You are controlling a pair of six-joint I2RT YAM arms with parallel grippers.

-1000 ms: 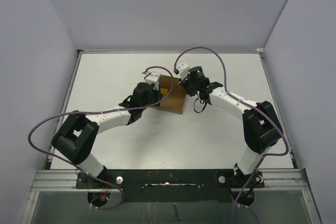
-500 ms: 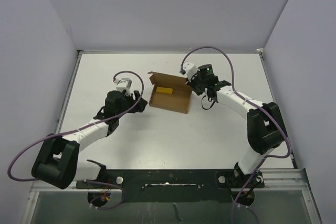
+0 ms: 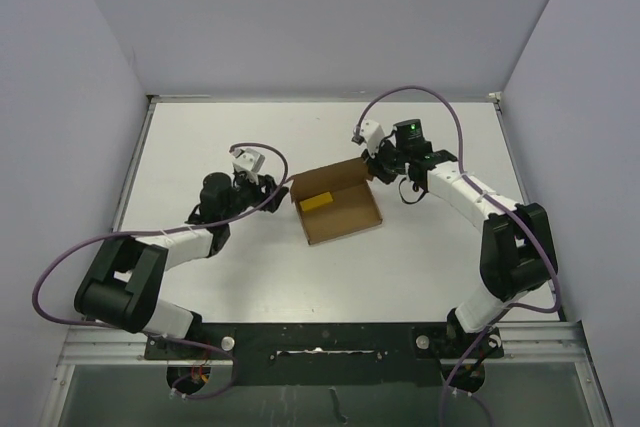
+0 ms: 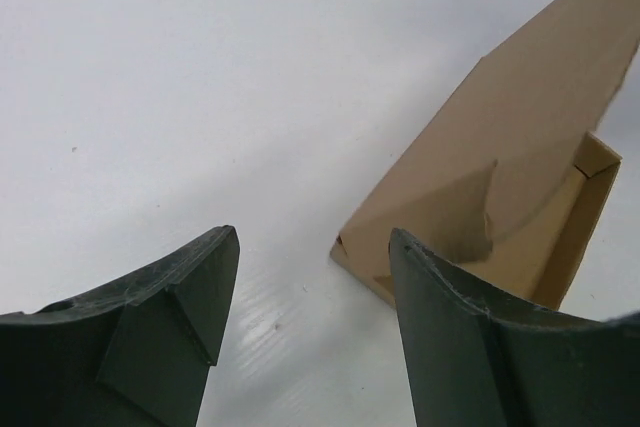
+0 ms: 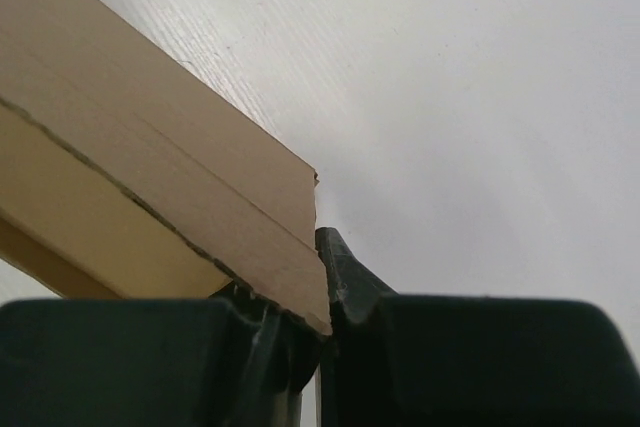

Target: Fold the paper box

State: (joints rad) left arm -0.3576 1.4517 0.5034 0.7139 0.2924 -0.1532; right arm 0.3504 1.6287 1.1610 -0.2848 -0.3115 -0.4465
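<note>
The paper box lies in the middle of the table as an open brown cardboard tray, its back wall standing up. My right gripper is shut on the right end of that back wall. In the right wrist view the cardboard edge is pinched between the dark fingers of that gripper. My left gripper hovers just left of the box, open and holding nothing. In the left wrist view its gripper shows bare table between the fingers, with the box corner just ahead to the right.
A small yellow strip lies inside the box near its left end. White table surrounds the box, bounded by grey walls at the back and sides. Purple cables loop over both arms.
My left gripper let go of the box, opened and drew back to the left. The right gripper pulled the box rightward and turned it, keeping its grip.
</note>
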